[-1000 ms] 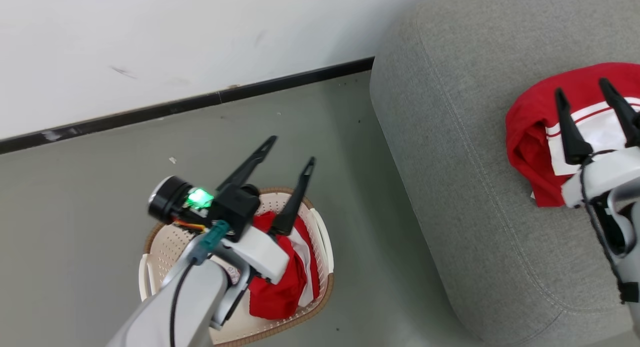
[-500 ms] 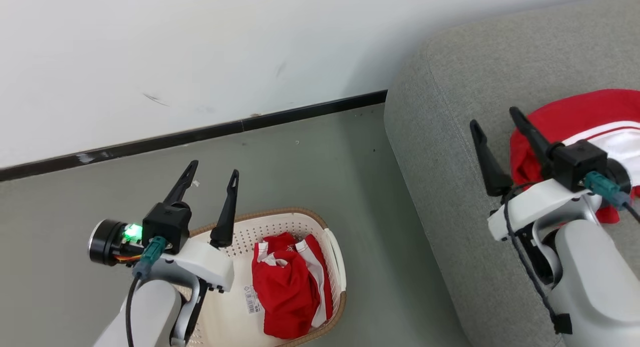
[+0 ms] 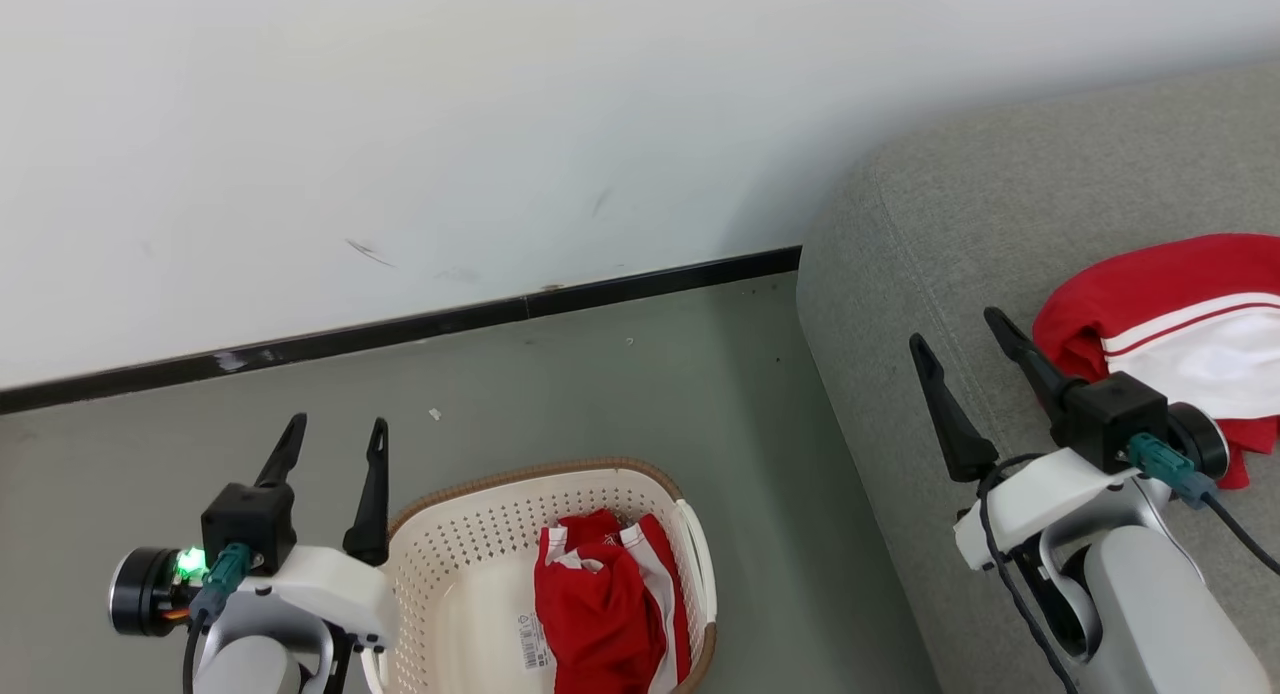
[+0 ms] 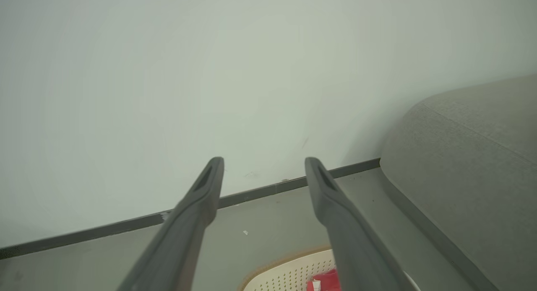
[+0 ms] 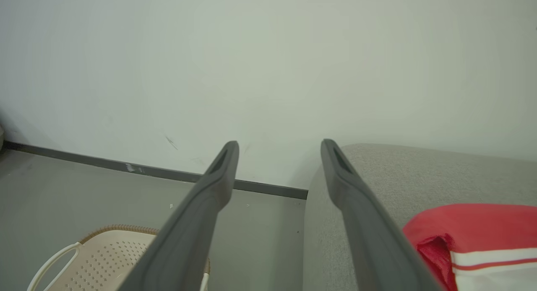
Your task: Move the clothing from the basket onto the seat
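Observation:
A cream-white basket [image 3: 450, 544] with a brown rim stands on the floor at the lower middle of the head view; a crumpled red garment with white stripes [image 3: 600, 614] lies in its right half. A second piece of red and white clothing [image 3: 1170, 324] rests on the grey seat [image 3: 950, 234] at the right. My left gripper [image 3: 335, 434] is open and empty, just left of the basket. Over the seat's front left part my right gripper [image 3: 955, 329] is open and empty, left of the garment [image 5: 474, 236] there. The basket's rim [image 4: 285, 268] shows low between the left fingers.
A white wall [image 3: 400, 124] with a black skirting strip [image 3: 400, 329] runs behind the grey floor [image 3: 620, 394]. A barcode label [image 3: 533, 642] lies on the basket's floor. The seat's rounded corner [image 4: 461, 157] rises at the right of the left wrist view.
The head camera has tilted up. The left arm has drawn back off the basket to its left side. The right gripper has pulled away left from the garment on the seat.

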`<state>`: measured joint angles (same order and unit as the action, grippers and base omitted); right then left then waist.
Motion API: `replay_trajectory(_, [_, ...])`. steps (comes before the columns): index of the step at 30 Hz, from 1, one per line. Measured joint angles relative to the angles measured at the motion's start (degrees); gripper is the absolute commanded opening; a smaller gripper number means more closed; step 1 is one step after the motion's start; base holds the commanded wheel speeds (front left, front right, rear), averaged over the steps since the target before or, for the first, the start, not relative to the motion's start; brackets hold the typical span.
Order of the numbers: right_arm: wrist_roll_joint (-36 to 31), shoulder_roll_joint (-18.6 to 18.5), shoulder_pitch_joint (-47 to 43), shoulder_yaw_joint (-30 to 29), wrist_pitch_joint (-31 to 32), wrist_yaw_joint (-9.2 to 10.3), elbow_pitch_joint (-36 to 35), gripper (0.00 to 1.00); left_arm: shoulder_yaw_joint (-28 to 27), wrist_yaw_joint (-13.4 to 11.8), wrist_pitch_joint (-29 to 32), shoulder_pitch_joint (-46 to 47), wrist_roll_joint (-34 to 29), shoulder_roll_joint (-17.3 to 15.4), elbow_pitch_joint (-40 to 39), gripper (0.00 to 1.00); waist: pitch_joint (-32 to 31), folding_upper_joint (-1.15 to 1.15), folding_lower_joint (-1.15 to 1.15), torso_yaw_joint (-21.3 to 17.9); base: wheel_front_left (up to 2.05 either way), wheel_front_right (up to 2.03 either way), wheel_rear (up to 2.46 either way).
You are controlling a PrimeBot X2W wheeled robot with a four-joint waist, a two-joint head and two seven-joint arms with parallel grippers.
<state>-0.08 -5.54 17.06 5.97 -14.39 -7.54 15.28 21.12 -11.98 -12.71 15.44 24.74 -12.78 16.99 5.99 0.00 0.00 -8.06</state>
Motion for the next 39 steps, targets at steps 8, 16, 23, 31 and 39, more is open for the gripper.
replay_trajectory(8, [0.00,0.79,-5.39,-2.40,0.00,0.00,-2.11,1.00,-1.70,-0.86,-0.51,-4.61,0.96,-0.49,0.40,1.00,-2.87,0.00,0.00,0.86,0.00,0.00,0.00])
replay_trajectory(16, [0.01,1.76,-10.41,-2.99,0.00,0.00,-3.71,1.00,-3.22,-2.03,-1.01,-7.36,1.47,-0.47,-0.91,1.00,-5.21,0.00,0.00,1.41,0.00,0.00,0.00])
replay_trajectory(23, [0.03,2.21,-13.52,-2.99,0.00,0.00,-4.60,1.00,-3.82,-2.50,-1.08,-9.32,1.98,-0.09,-1.77,1.00,-6.48,0.00,0.00,1.61,0.00,0.00,0.00])
replay_trajectory(31, [0.63,2.66,-16.93,-3.03,0.00,0.00,-5.83,1.00,-4.68,-2.87,-1.26,-11.33,1.98,-0.56,-2.90,1.00,-7.51,0.00,0.00,1.89,0.00,0.00,0.00])
replay_trajectory(39, [0.75,3.03,-18.22,-3.35,0.00,0.00,-7.44,1.00,-5.31,-3.35,-1.33,-12.74,1.96,-1.37,-4.25,1.00,-7.37,0.00,0.00,1.93,0.00,0.00,0.00])
